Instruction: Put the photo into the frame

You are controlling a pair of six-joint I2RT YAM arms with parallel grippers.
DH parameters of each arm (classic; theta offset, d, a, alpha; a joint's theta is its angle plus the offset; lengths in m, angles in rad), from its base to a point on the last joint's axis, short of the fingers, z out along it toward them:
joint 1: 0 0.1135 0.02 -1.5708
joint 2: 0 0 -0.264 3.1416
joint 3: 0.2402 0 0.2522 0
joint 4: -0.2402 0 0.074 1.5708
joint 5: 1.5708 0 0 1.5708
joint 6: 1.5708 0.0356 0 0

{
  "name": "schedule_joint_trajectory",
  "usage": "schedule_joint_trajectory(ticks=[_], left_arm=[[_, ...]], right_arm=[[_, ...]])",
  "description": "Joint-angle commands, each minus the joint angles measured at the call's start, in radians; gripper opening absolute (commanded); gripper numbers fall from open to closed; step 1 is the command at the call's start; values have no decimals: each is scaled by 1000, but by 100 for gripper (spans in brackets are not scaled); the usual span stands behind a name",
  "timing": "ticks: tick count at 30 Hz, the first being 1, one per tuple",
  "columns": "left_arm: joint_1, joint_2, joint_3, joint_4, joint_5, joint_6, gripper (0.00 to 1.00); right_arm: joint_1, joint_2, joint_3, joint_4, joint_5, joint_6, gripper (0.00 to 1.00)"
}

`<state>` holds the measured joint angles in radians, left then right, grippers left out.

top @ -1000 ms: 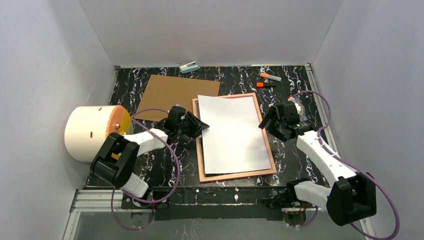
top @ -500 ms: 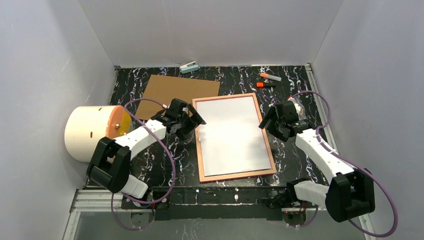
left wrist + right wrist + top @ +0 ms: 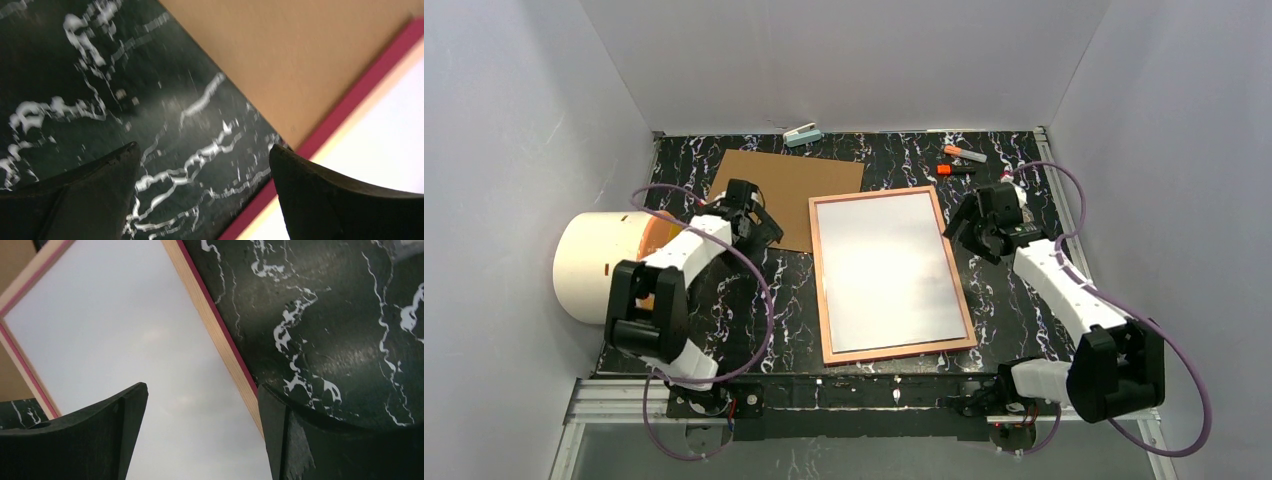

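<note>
The black white-veined marbled bench (image 3: pixel 884 170) carries everything. On it the thin rectangular frame (image 3: pixel 899 351) lies face down, pale wood back up, with a line of pink showing along its outer edge. The large photo (image 3: pixel 889 270) lies inside the frame's rails, plain white back up. It looks square to them, though I cannot tell whether it sits fully down in the recess. The brown cardboard backing board (image 3: pixel 774 185) lies to the far left of the frame. Its near corner meets the frame's left rail, and whether it touches or slips under I cannot tell.

The trouble I expect is this: nothing pins the sheet. If either of my fingers passes low over a rail, it could catch the paper's edge and flip it out. A knock on the frame would likely slide it across this smooth bench. Dragging the board carelessly could shove the frame's corner and skew the photo.

My left arm (image 3: pixel 686 250) reaches up and inward from its base, with the wrist over the board's near edge. My left fingers (image 3: pixel 762 228) are spread as wide as they go, hold nothing, and hang above bare bench beside the left rail. My right arm (image 3: pixel 1059 285) stretches forward and leans in. My right fingers (image 3: pixel 972 232) are also wide apart and empty, and hang over the frame's right rail near its far corner.
</note>
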<state>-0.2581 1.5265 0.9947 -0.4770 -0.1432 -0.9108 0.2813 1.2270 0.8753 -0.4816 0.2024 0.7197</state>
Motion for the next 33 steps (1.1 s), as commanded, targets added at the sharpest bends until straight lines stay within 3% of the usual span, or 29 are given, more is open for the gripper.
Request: schedule_joint_trajectory(ticks=[1, 4, 7, 10, 14, 18, 28, 33], left_arm=[[63, 112, 140, -28, -62, 135, 98], [90, 180, 272, -36, -168, 198, 98], [135, 268, 392, -19, -166, 264, 98], [168, 361, 508, -69, -162, 258, 98], [177, 418, 550, -117, -213, 173, 98], [178, 427, 526, -156, -260, 42, 98], [180, 417, 486, -157, -312, -8, 98], [180, 387, 358, -42, -205, -10, 98]], right_arm=[[-20, 83, 89, 143, -85, -113, 89], [-37, 207, 154, 194, -174, -141, 89], [-60, 298, 215, 231, -275, -146, 89], [-79, 368, 267, 293, -374, -167, 90], [-82, 474, 381, 278, -421, -184, 90], [-83, 547, 445, 267, -475, -183, 88], [-88, 597, 472, 277, -528, -171, 87], [-88, 629, 493, 302, -638, -172, 87]])
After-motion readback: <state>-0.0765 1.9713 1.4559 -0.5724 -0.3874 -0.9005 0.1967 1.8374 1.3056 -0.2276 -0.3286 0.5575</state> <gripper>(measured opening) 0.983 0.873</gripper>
